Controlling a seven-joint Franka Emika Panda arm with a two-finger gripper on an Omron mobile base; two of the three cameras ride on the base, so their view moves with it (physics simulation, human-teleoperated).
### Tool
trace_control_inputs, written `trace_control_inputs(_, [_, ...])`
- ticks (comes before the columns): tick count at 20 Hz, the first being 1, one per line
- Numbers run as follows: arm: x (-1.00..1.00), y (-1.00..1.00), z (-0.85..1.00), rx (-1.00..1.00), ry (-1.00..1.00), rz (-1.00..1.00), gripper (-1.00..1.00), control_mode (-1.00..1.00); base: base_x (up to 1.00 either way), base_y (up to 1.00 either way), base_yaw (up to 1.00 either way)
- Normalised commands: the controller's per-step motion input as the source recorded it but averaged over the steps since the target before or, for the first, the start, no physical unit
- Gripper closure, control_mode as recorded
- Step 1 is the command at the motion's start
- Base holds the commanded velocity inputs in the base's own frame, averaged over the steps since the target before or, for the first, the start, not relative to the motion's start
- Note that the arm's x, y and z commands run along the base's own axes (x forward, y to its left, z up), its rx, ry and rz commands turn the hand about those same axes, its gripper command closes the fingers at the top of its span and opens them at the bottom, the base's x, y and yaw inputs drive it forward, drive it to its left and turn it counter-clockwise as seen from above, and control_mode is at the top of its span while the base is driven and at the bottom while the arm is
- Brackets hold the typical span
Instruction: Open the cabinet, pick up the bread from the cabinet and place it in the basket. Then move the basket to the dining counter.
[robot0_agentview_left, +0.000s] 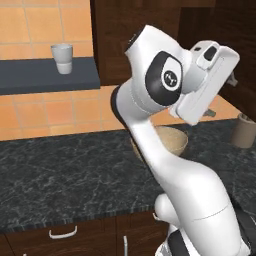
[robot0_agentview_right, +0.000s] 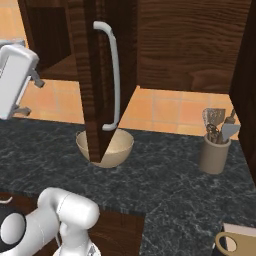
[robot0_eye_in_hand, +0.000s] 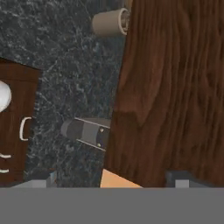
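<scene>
One cabinet (robot0_agentview_right: 95, 75) door stands swung open, its one silver handle (robot0_agentview_right: 114, 75) facing out. Below it, one basket (robot0_agentview_right: 106, 146) sits on the black counter (robot0_agentview_right: 165, 185). One utensil crock (robot0_agentview_right: 214, 155) stands well right. The gripper (robot0_eye_in_hand: 116, 178) looks wide open and seemingly empty.

Both base views look forward and down over the black tabletop (robot0_agentview_left: 60, 165) from behind the arm, left and right, sharing the basket (robot0_agentview_right: 117, 145) mid-frame. The hand view sits close against the cabinet door (robot0_eye_in_hand: 175, 87), tabletop at left.
</scene>
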Motion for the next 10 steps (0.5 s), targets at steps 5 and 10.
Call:
trace_control_inputs(5, [0.56, 0.81, -0.92, 0.5, 0.0, 0.0, -1.0, -1.0, 0.0, 0.0, 0.0])
trace_control_inputs(10, [0.44, 0.36, -0.7, 0.46, -0.12, -0.01, -1.0, -1.0, 0.0, 0.0, 0.0])
